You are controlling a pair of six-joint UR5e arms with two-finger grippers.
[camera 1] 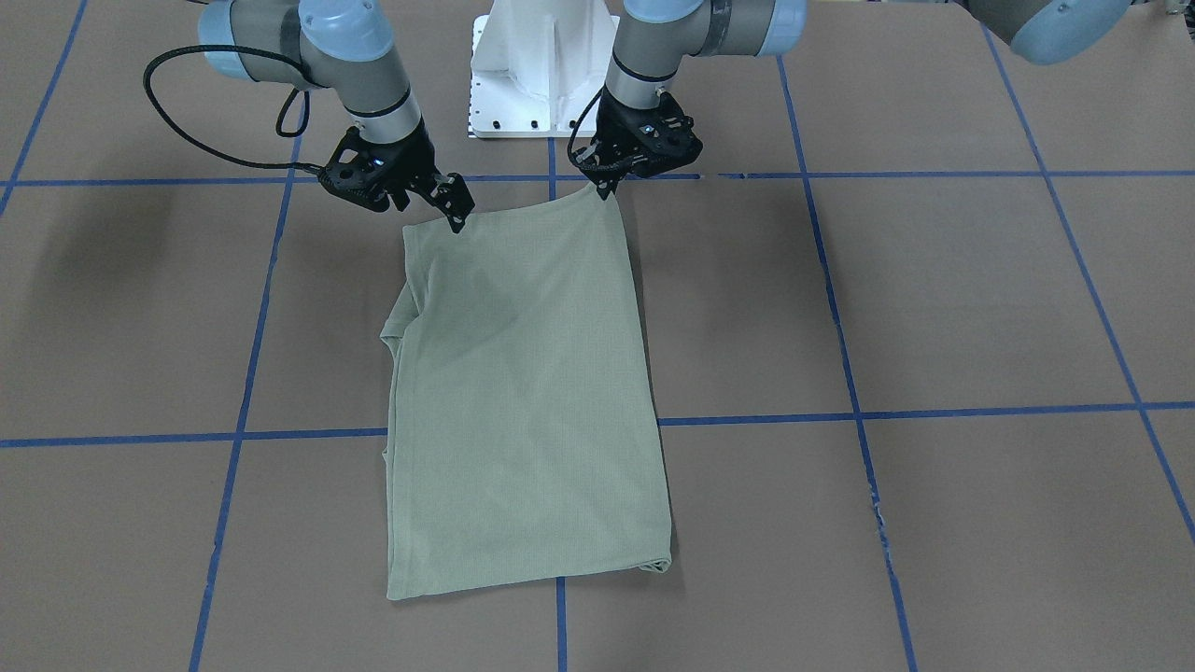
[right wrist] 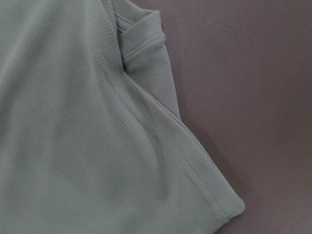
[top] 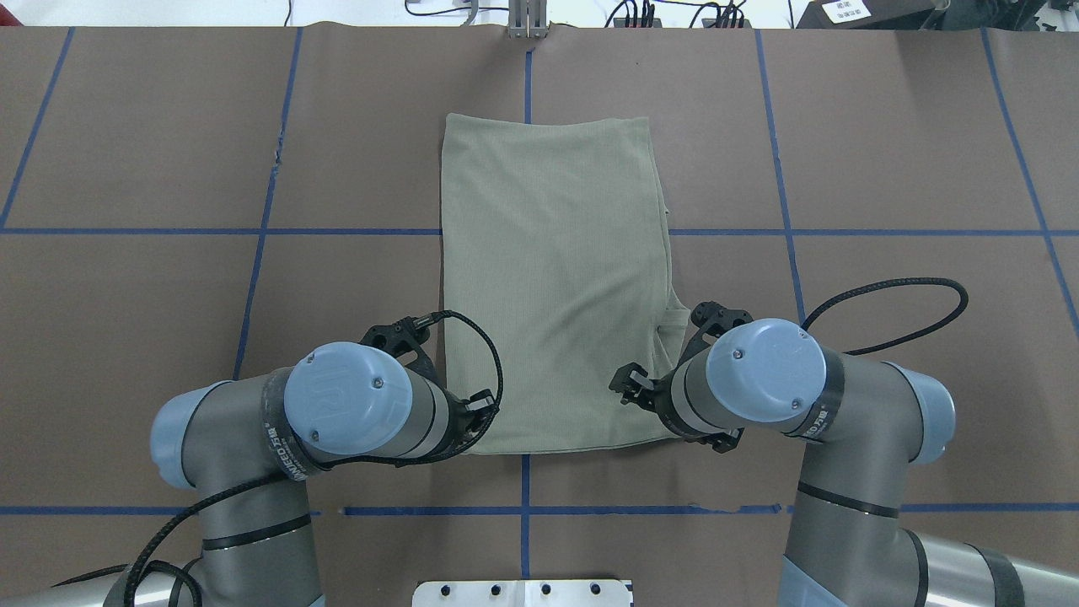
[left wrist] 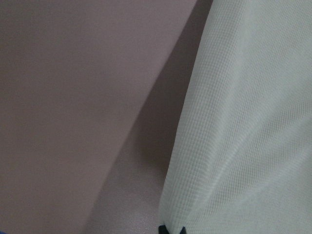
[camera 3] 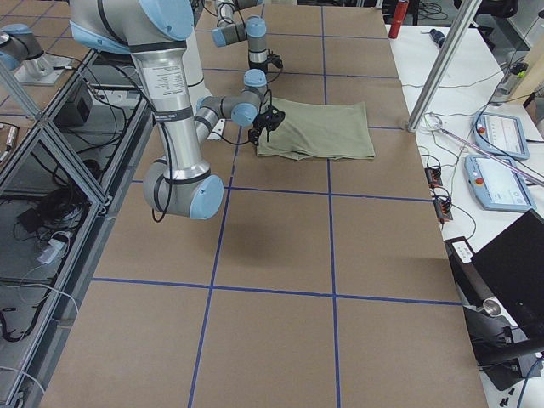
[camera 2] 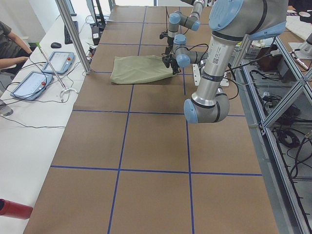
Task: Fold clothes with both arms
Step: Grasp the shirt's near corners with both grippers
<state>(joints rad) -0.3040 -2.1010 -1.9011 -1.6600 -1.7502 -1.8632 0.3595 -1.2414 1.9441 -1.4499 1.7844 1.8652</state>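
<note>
The pale sage-green shirt lies folded into a long rectangle, sleeves tucked in, running away from the robot. My left gripper pinches one near-edge corner. Its tips are closed on the cloth edge, which is raised and casts a shadow. My right gripper is at the other end of the near edge, fingers open above the cloth. Its body shows in the overhead view. The right wrist view shows only the shirt's folded corner, with no fingertips in frame.
The white pedestal base stands just behind the shirt's near edge. Brown table with blue tape grid lines. A side bench with tablets, a metal post and a red cylinder lies beyond the far edge.
</note>
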